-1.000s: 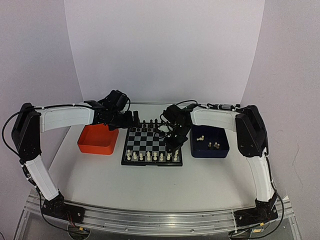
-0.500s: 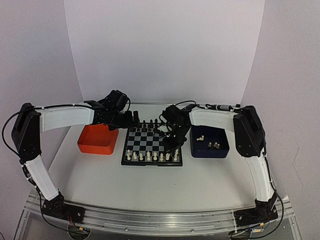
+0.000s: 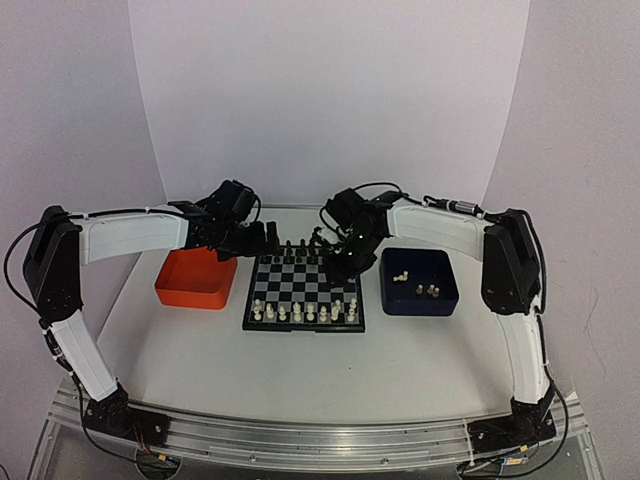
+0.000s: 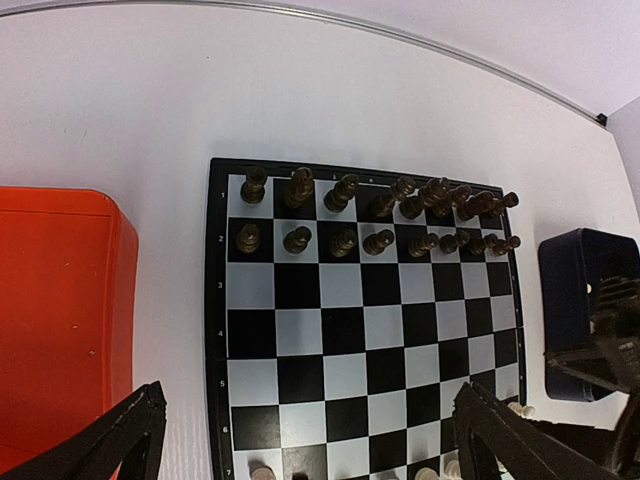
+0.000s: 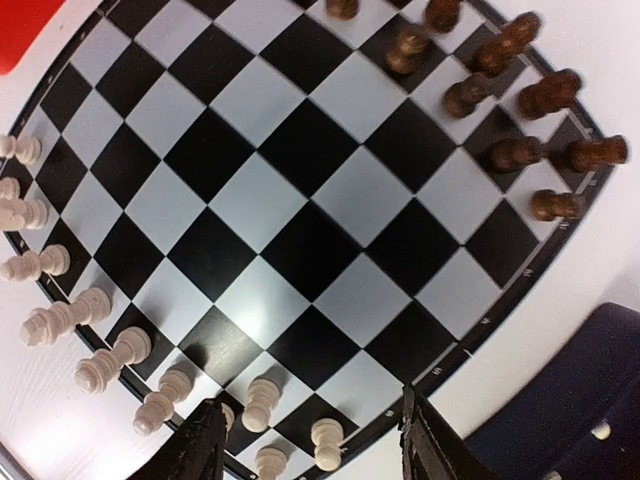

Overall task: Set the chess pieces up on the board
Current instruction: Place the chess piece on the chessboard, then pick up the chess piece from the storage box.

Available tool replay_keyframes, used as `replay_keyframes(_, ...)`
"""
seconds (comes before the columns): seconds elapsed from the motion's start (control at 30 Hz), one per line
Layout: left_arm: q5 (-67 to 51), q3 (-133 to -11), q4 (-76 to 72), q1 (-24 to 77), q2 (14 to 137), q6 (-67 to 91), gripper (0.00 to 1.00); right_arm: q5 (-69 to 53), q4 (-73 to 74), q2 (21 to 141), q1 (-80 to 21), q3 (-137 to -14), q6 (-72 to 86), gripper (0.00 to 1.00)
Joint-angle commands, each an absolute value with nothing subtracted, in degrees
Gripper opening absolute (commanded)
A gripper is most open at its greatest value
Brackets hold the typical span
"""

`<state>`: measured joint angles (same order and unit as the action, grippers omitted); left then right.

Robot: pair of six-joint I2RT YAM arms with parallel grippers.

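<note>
The board [image 3: 303, 290] lies mid-table. Cream-white chess pieces [image 3: 300, 312] fill its nearest row and part of the next, and black ones [image 3: 300, 246] line the far rows. My right gripper [image 3: 345, 262] hovers open over the board's right side. In the right wrist view its fingers [image 5: 205, 445] straddle nothing, with white pawns [image 5: 327, 443] standing on the squares below. My left gripper [image 3: 258, 240] hangs wide open above the board's far left corner. The left wrist view looks down on the board [image 4: 340, 330] and holds nothing.
An orange tray [image 3: 195, 280] sits left of the board. A dark blue tray [image 3: 418, 308] on the right holds several loose white pieces [image 3: 402, 274]. The white backdrop stands close behind the board.
My right gripper has opened and lifted back from the board's near right squares toward the far side, leaving a white piece standing there. The left arm has not moved.
</note>
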<state>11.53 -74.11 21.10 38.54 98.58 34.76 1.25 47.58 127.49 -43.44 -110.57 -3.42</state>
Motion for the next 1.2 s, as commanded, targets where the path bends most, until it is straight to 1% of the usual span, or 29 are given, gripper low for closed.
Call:
replay_keyframes(0.0,11.54,-74.28,21.47,38.15,95.23,34.66,1.0,10.89,47.7,120.03,-42.73,-111.85,-2.26,0.63)
replay_keyframes(0.1,11.51,-74.03,21.27,38.15,94.97,34.72,1.0,11.2,47.3,117.06,-39.71,-108.99,-0.39,0.7)
replay_keyframes(0.17,11.5,-74.0,21.19,38.19,94.93,34.62,1.0,9.67,46.96,115.12,-36.19,-106.19,2.53,0.71)
replay_keyframes(0.3,11.45,-74.41,21.21,38.15,95.36,34.46,1.0,4.93,45.58,112.05,-29.41,-98.89,5.42,0.72)
replay_keyframes(0.43,11.34,-75.26,21.64,38.14,96.23,34.33,1.0,5.33,44.9,112.4,-26.04,-94.74,4.28,0.7)
replay_keyframes(0.53,11.28,-75.64,21.77,38.14,96.64,34.37,1.0,5.53,44.5,114.53,-24.43,-94.14,4.26,0.67)
replay_keyframes(0.8,10.65,-75.46,21.38,38.15,96.95,35.17,1.0,8.04,41.82,122.63,-23.66,-97.99,3.06,0.46)
replay_keyframes(0.93,10.8,-74.66,21.18,38.14,96.3,35.69,1.0,8.8,41.69,124.79,-23.59,-99.1,2.91,0.38)
replay_keyframes(1.03,10.75,-74.13,20.76,38.15,95.69,35.68,1.0,9.36,41.4,125.81,-23.51,-99.36,3.01,0.22)
replay_keyframes(1.1,10.29,-73.7,20.11,38.15,95.4,35.46,1.0,10.32,41.25,126.5,-23.5,-99.69,3.19,0.18)
replay_keyframes(1.17,10.0,-73.51,19.63,38.14,95.31,35.23,1.0,11.21,41.13,126.79,-23.47,-99.97,3.35,0.11)
